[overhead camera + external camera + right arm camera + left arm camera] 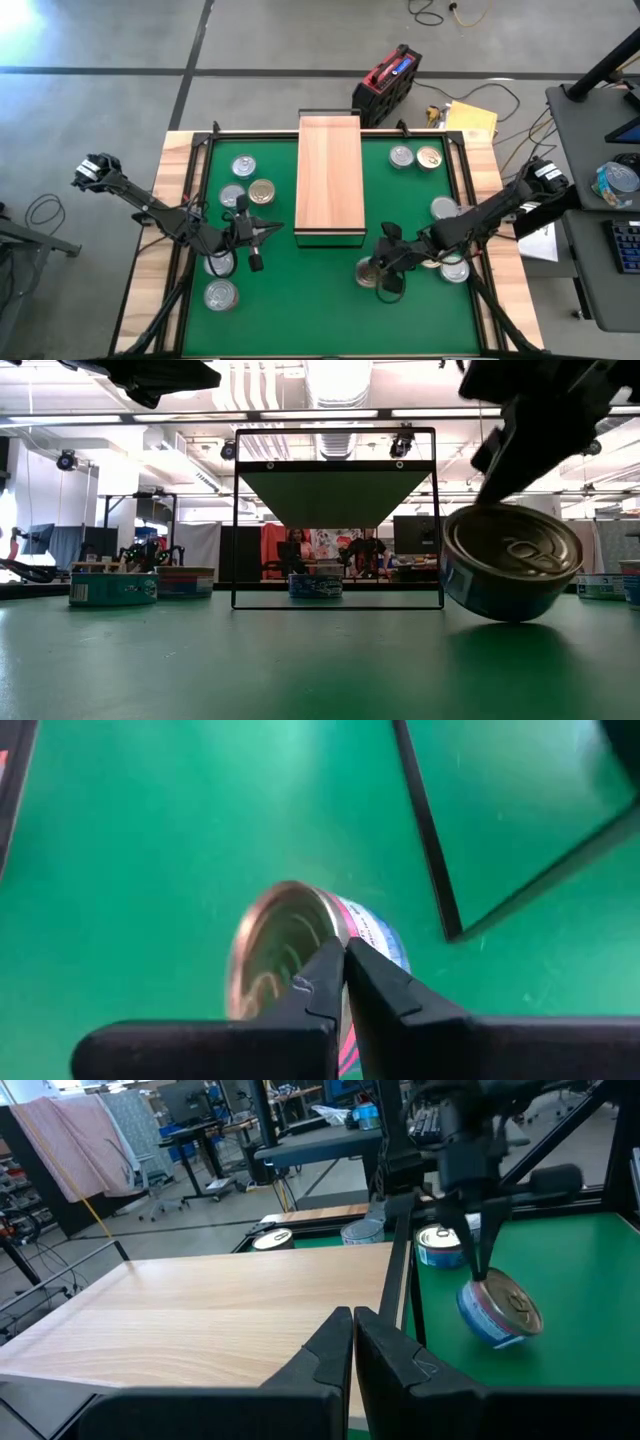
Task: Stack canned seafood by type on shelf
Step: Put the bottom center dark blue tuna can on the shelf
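Observation:
The shelf (pixel 330 180), a light-wood board on a dark frame, stands mid-table on the green mat. My right gripper (pixel 388 272) hangs off the shelf's near right corner, shut on a gold-lidded can (pixel 510 560) with a blue and pink label. My left gripper (pixel 262 233) is shut on nothing, level, by the shelf's near left corner. Several silver-lidded cans (pixel 243 166) and a gold-lidded one (pixel 262 190) rest flat on the mat left of the shelf. More cans lie to its right (pixel 401 156) (pixel 444 208). My right gripper pinches the can's raised rim (pixel 338 942) between its two fingers, one on the lid side and one on the labelled wall side. The fingers (pixel 478 1265) come slanting down from above. The can (pixel 500 1312) hangs tilted below them, lid turned sideways, just above the mat.
Two cans (pixel 220 263) (pixel 220 295) lie near the left arm, and another (pixel 455 268) under the right arm. The mat has a border of black bars. A red case (pixel 388 80) sits on the floor beyond the far edge. Open mat lies at the near middle.

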`<state>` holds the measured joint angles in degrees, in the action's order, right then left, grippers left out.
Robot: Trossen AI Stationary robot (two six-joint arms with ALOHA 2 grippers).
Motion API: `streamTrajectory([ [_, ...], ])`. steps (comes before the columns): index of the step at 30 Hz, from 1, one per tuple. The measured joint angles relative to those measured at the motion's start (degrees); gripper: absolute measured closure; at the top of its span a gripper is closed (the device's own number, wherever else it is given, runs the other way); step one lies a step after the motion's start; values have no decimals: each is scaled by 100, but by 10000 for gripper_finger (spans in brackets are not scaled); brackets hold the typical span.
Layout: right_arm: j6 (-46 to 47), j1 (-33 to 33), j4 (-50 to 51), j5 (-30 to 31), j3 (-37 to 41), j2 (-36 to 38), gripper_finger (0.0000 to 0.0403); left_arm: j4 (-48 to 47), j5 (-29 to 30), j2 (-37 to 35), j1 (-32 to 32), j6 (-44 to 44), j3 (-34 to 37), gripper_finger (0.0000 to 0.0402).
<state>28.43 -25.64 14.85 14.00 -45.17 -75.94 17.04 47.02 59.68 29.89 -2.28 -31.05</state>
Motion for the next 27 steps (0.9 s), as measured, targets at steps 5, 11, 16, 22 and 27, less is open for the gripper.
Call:
streamTrajectory([
  [5,75,-343,511,438,-365,-83,395,4,1,0,0,0,0,401],
  [11,390,-548,974,713,-742,-216,395,12,1,0,0,0,0,401],
  [16,701,-548,1041,830,-772,-214,394,12,0,0,0,0,0,401],
  [22,1516,-539,1649,1894,-643,-216,384,11,1,0,0,0,0,401],
  [27,2188,-361,1648,1510,-323,-216,358,9,1,0,0,0,0,401],
])
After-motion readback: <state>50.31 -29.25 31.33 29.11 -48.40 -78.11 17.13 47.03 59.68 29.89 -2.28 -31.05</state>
